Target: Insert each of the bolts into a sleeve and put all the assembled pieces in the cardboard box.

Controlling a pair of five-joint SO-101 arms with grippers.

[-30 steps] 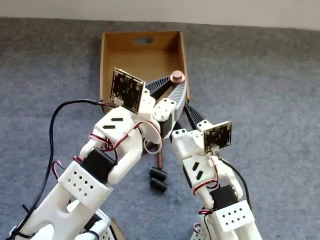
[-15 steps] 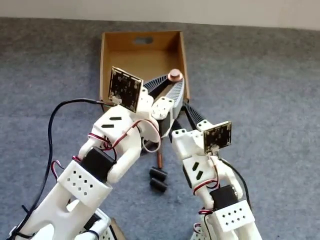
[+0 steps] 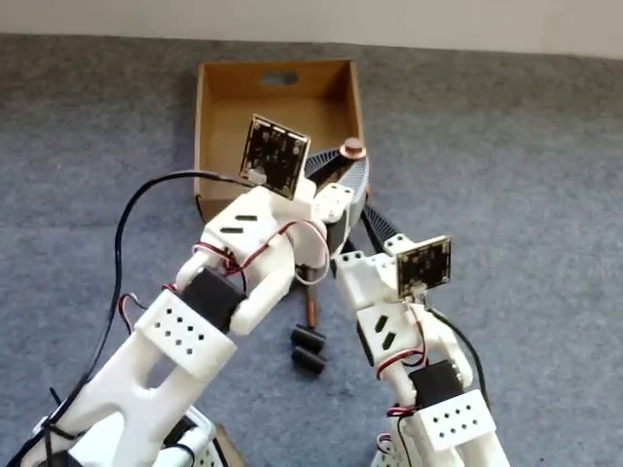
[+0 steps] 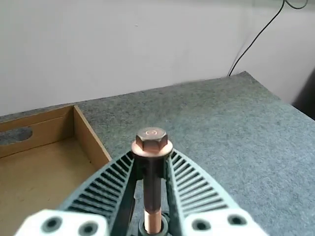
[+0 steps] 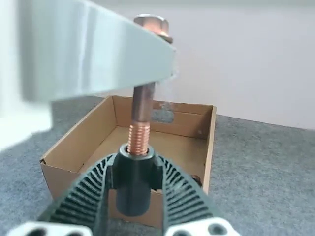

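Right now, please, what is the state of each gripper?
The left gripper is shut on the bolt.
The right gripper is shut on the sleeve.

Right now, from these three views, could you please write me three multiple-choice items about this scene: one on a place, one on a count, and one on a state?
1. Where is the threaded end of the bolt?
A) in the top of the sleeve that is held
B) lying flat, held by nothing
C) hanging free in the air

2. How many loose sleeves lie on the carpet between the arms?
A) none
B) two
C) five

3. What is the state of the right tool?
A) open and empty
B) shut on the sleeve
C) shut on the bolt's head

Key:
1 A: the right wrist view shows the threads entering the sleeve.
2 B: the high view shows two black ones next to each other.
3 B: it clamps the sleeve from both sides.
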